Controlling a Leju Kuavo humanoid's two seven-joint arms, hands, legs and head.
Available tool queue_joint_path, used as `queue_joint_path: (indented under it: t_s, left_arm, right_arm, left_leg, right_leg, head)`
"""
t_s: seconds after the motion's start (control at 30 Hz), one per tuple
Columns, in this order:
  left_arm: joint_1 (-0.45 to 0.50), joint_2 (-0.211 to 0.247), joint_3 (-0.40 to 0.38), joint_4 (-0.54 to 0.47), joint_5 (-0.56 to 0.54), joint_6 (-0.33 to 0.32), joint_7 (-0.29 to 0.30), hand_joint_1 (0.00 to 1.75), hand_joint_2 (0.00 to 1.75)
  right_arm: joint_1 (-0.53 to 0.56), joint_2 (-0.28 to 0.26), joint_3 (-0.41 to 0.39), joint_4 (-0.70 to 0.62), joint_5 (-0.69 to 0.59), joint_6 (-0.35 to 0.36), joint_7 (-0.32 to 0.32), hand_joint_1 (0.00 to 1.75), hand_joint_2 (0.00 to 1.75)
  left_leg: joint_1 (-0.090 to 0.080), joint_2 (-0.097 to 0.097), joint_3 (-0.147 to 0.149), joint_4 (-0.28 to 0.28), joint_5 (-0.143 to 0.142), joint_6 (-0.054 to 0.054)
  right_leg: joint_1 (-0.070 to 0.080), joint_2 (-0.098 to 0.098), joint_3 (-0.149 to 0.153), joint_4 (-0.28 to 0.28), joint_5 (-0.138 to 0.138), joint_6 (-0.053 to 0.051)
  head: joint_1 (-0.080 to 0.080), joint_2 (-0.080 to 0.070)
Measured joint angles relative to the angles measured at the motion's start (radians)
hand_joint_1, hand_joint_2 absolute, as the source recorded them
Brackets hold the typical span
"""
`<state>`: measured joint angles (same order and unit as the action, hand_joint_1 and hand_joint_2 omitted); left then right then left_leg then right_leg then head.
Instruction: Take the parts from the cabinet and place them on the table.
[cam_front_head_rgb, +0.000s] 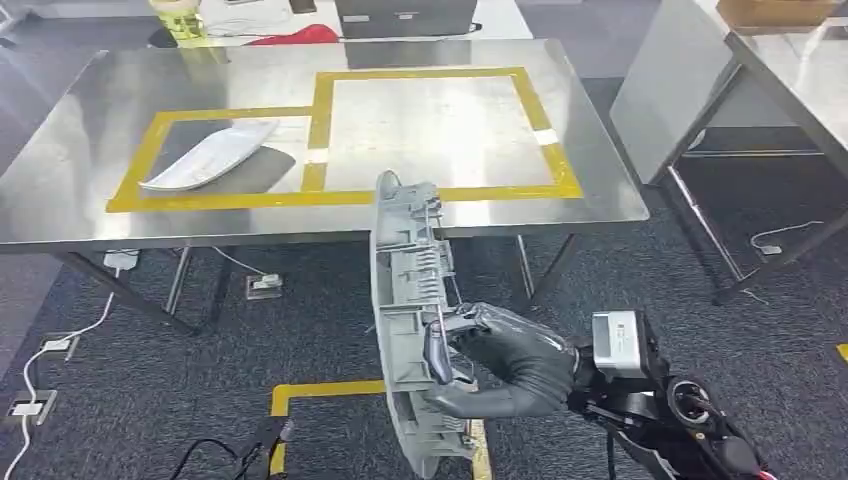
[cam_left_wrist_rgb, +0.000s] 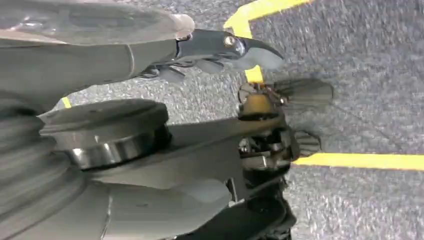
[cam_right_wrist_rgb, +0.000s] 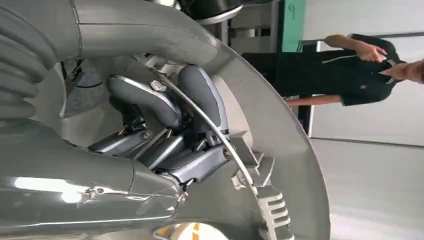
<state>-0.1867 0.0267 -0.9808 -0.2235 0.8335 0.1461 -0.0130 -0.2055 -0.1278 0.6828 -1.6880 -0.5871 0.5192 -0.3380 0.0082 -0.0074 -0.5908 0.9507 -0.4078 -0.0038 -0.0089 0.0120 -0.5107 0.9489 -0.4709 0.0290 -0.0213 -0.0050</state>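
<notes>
The right hand (cam_front_head_rgb: 505, 360) clasps the long grey part (cam_front_head_rgb: 410, 300) mid-length; it looks stiff, light, probably top-heavy.

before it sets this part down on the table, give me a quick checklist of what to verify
1. Grip on the part: ok. The right hand has its fingers wrapped around the long grey part, seen in the head and right wrist views.
2. Part's attitude: ok. It stands roughly upright, clear of the table's edge.
3. Drop zone: ok. The larger yellow-taped rectangle on the steel table is bare.
4. Neighbouring zone: taken. A white part lies inside the smaller taped rectangle, so avoid that one.
5. Left hand: cannot tell. It hangs over the carpet; whether it is open is unclear.
6. Bystander: cannot tell. A person stands nearby; how close is unclear.
</notes>
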Motion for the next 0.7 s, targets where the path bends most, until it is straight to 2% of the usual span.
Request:
queue_joint_path:
  t_s: [0.03, 0.07, 0.1, 0.13, 0.17, 0.2, 0.23, 0.27, 0.33, 0.37, 0.4, 0.43, 0.5, 0.53, 0.57, 0.6, 0.67, 0.7]
  left_arm:
    - [0.0, 0.0, 0.0, 0.0, 0.0, 0.0, 0.0, 0.0, 1.75]
    - [0.0, 0.001, 0.0, 0.0, 0.0, 0.0, 0.0, 0.0, 1.75]
    - [-0.001, 0.001, 0.0, 0.0, 0.0, 0.0, 0.0, 0.0, 1.75]
    - [-0.001, 0.001, 0.0, 0.0, 0.0, 0.0, 0.0, 0.0, 1.75]
    - [0.0, 0.0, 0.0, 0.0, 0.0, 0.0, 0.0, 0.0, 1.75]
    - [0.001, 0.0, 0.0, 0.0, 0.0, 0.0, 0.0, 0.0, 1.75]
    - [0.002, 0.001, 0.0, 0.0, 0.0, 0.0, 0.0, 0.0, 1.75]
    - [0.002, 0.001, 0.0, 0.0, 0.0, 0.0, 0.0, 0.0, 1.75]
    - [0.001, 0.001, 0.0, 0.0, 0.0, 0.0, 0.0, 0.0, 1.75]
    - [0.002, -0.002, 0.0, 0.0, -0.002, 0.0, 0.0, 0.0, 1.75]
    - [0.0, -0.002, 0.0, 0.0, -0.003, 0.0, -0.001, 0.0, 1.75]
    - [-0.001, -0.001, 0.0, 0.0, -0.003, 0.0, -0.001, 0.0, 1.75]
    - [0.0, -0.001, 0.0, 0.0, -0.003, 0.0, 0.0, 0.0, 1.75]
    - [-0.001, 0.001, 0.0, 0.0, -0.003, 0.0, -0.001, 0.0, 1.75]
    - [-0.001, 0.003, 0.0, 0.0, -0.003, 0.002, -0.001, 0.0, 1.75]
    - [-0.003, 0.002, 0.0, 0.0, -0.003, 0.002, -0.001, 0.0, 1.75]
    - [-0.003, 0.003, 0.0, 0.0, -0.003, 0.002, -0.001, 0.0, 1.75]
    - [0.0, 0.003, 0.0, 0.0, -0.003, 0.002, -0.001, 0.0, 1.75]
  right_arm:
    - [0.0, 0.0, 0.0, 0.0, 0.0, -0.002, 0.0, 1.75, 1.75]
    - [-0.001, 0.0, 0.0, 0.0, 0.0, -0.002, 0.0, 1.75, 1.75]
    - [-0.002, 0.0, 0.0, 0.0, -0.005, -0.003, -0.001, 1.75, 1.75]
    - [-0.001, 0.0, 0.0, 0.0, -0.008, -0.003, -0.002, 1.75, 1.75]
    - [0.0, 0.0, 0.0, 0.0, -0.01, -0.003, -0.001, 1.75, 1.75]
    - [0.001, 0.0, 0.0, 0.001, -0.01, -0.003, -0.001, 1.75, 1.75]
    - [0.002, 0.0, 0.0, 0.002, -0.01, -0.003, -0.001, 1.75, 1.75]
    - [0.002, 0.0, 0.0, 0.003, -0.01, -0.003, 0.0, 1.75, 1.75]
    - [0.001, 0.0, 0.0, 0.003, -0.01, -0.003, 0.0, 1.75, 1.75]
    - [-0.001, 0.0, 0.0, 0.003, -0.01, -0.003, 0.0, 1.75, 1.75]
    - [-0.001, 0.0, 0.001, 0.002, -0.01, -0.003, 0.0, 1.75, 1.75]
    - [-0.002, 0.0, 0.001, 0.003, -0.01, -0.002, 0.0, 1.75, 1.75]
    - [-0.002, 0.0, 0.001, 0.002, -0.01, 0.002, 0.0, 1.75, 1.75]
    - [-0.002, 0.0, 0.001, 0.002, -0.01, 0.003, 0.0, 1.75, 1.75]
    - [-0.002, 0.001, 0.001, 0.002, -0.01, 0.005, 0.0, 1.75, 1.75]
    - [-0.004, 0.001, 0.001, 0.002, -0.01, 0.005, -0.002, 1.75, 1.75]
    - [-0.004, 0.001, 0.001, 0.002, -0.01, 0.005, -0.002, 1.75, 1.75]
    - [-0.004, 0.001, 0.001, 0.003, -0.01, 0.005, -0.002, 1.75, 1.75]
  left_leg:
    - [0.005, 0.001, 0.006, -0.006, 0.0, 0.007]
    - [0.005, 0.001, 0.012, -0.006, -0.004, 0.013]
    - [0.005, 0.001, 0.016, -0.005, -0.008, 0.018]
    - [0.003, 0.001, 0.019, -0.005, -0.011, 0.022]
    - [0.001, 0.001, 0.023, -0.005, -0.015, 0.024]
    - [0.0, 0.001, 0.028, -0.005, -0.02, 0.025]
    - [-0.001, 0.0, 0.035, -0.005, -0.025, 0.025]
    - [-0.003, -0.002, 0.046, -0.005, -0.032, 0.025]
    - [-0.005, -0.006, 0.069, -0.005, -0.045, 0.022]
    - [-0.003, -0.006, 0.072, -0.007, -0.05, 0.019]
    - [-0.01, -0.008, 0.071, -0.003, -0.054, 0.013]
    - [-0.008, -0.008, 0.067, -0.004, -0.055, 0.01]
    - [-0.006, -0.004, 0.071, -0.012, -0.056, 0.002]
    - [-0.013, -0.004, 0.074, -0.012, -0.064, -0.005]
    - [-0.01, -0.002, 0.07, 0.014, -0.077, -0.01]
    - [-0.008, -0.002, 0.037, 0.077, -0.108, -0.014]
    - [-0.002, -0.001, -0.068, 0.258, -0.174, -0.023]
    - [0.0, -0.001, -0.111, 0.321, -0.187, -0.026]
  right_leg:
    - [-0.002, -0.002, 0.0, 0.007, -0.007, 0.007]
    - [-0.002, -0.006, -0.013, 0.046, -0.027, 0.011]
    - [-0.002, -0.007, -0.051, 0.123, -0.064, 0.014]
    - [-0.002, -0.007, -0.102, 0.219, -0.103, 0.017]
    - [-0.001, -0.007, -0.153, 0.306, -0.13, 0.018]
    - [-0.001, -0.007, -0.186, 0.355, -0.135, 0.017]
    - [-0.001, -0.007, -0.196, 0.353, -0.113, 0.015]
    - [0.0, -0.007, -0.18, 0.299, -0.063, 0.009]
    - [0.004, -0.007, -0.106, 0.112, 0.054, -0.006]
    - [0.011, -0.007, -0.084, 0.042, 0.078, -0.018]
    - [0.015, -0.009, -0.072, 0.026, 0.067, -0.021]
    - [0.016, -0.009, -0.07, 0.018, 0.062, -0.022]
    - [0.018, -0.005, -0.072, 0.016, 0.059, -0.028]
    - [0.005, -0.005, -0.056, 0.0, 0.061, -0.032]
    - [0.004, -0.005, -0.047, -0.008, 0.061, -0.035]
    - [0.003, -0.008, -0.045, -0.008, 0.059, -0.041]
    - [0.002, -0.009, -0.042, -0.008, 0.053, -0.047]
    - [0.002, -0.009, -0.039, -0.008, 0.049, -0.047]
  head:
    - [-0.001, 0.0]
    - [0.003, 0.0]
    - [0.012, 0.0]
    - [0.018, 0.0]
    - [0.019, 0.0]
    - [0.021, 0.0]
    - [0.023, 0.0]
    - [0.024, 0.0]
    - [0.028, 0.0]
    - [0.029, 0.0]
    - [0.026, 0.0]
    - [0.031, 0.0]
    - [0.028, 0.0]
    - [0.027, 0.0]
    - [0.027, 0.0]
    - [0.02, 0.0]
    - [0.012, 0.0]
    - [0.011, 0.0]
